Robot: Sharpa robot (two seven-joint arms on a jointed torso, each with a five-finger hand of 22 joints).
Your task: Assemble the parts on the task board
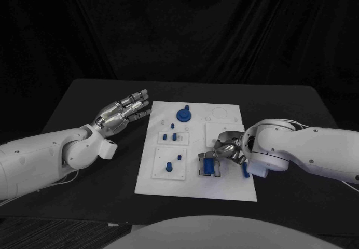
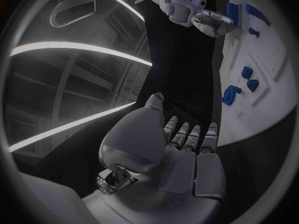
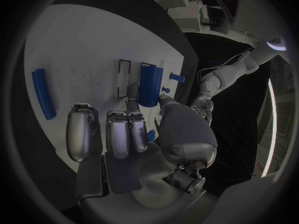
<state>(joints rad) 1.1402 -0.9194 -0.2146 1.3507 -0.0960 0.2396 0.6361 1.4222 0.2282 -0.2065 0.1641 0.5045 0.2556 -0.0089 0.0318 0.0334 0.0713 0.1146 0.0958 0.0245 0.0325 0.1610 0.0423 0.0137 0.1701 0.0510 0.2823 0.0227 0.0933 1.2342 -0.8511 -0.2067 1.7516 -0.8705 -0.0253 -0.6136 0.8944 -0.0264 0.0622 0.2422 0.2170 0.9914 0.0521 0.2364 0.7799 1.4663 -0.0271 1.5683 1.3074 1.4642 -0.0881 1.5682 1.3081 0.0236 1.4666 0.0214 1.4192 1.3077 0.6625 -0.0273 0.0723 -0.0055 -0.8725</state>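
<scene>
Hard to make out in the head view: the fingertips of the right robot hand, partly masked by its own white wrist, so contact with the blue rectangular block just below them cannot be told there. In the right wrist view, fingers nearly closed and hovering over the task board, nothing clamped, the thumb tip close beside the same block, touching or not unclear. Near that block, toward the board's right edge, a long blue bar, half hidden by the right wrist. Left robot hand off the board's left edge, above the black worktop, fingers straight and slightly apart, palm empty. White task board at the worktop's middle, carrying raised white sub-plates. Toward its far edge, a round blue knobbed part; below that, small blue pegs standing in a sub-plate; on the near-left sub-plate, another blue peg. Finer shapes of the pegs too small to tell.
</scene>
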